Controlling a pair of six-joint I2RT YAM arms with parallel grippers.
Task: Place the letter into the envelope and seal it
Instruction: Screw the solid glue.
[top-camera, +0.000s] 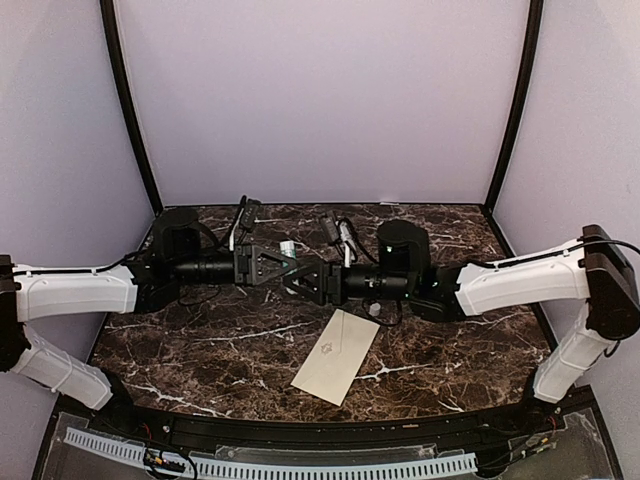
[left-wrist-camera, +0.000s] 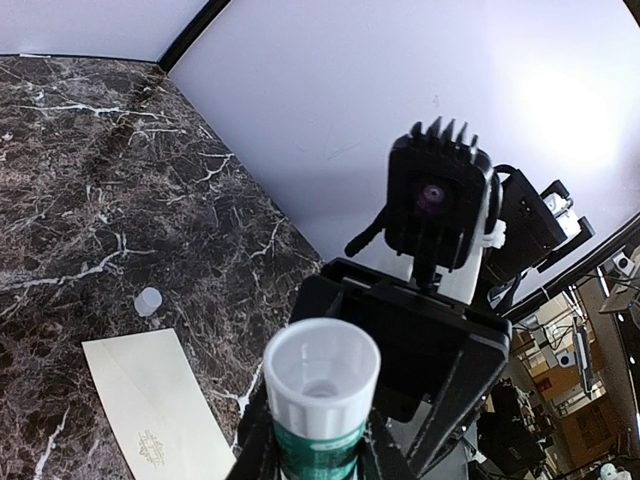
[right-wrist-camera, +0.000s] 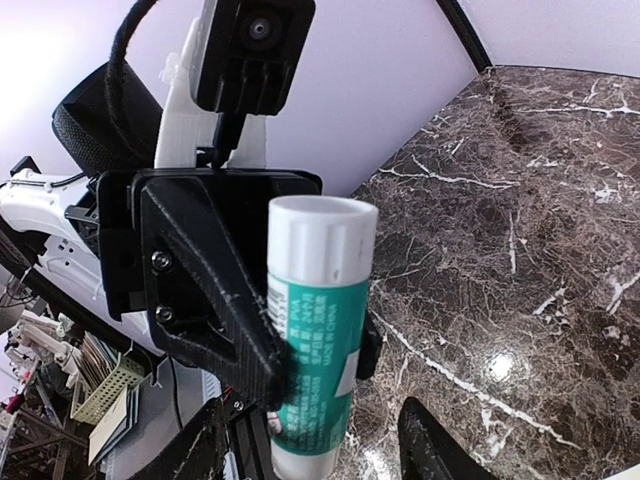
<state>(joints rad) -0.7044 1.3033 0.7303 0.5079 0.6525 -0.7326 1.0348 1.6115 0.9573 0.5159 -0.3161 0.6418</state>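
A dark marble worktop (top-camera: 200, 350) with two robot arms meeting above its middle. The cream envelope (top-camera: 336, 356) lies flat near the middle of the worktop, a little toward the near edge, set at a slant, its emblem facing up. The left tool (left-wrist-camera: 318, 450) is closed around a glue stick (right-wrist-camera: 315, 330), gripping its green label. The right tool (right-wrist-camera: 315, 455) faces it with its fingers spread apart on either side of the stick's end, not touching it. A small white cap (left-wrist-camera: 148, 301) stands on the worktop just beyond the envelope.
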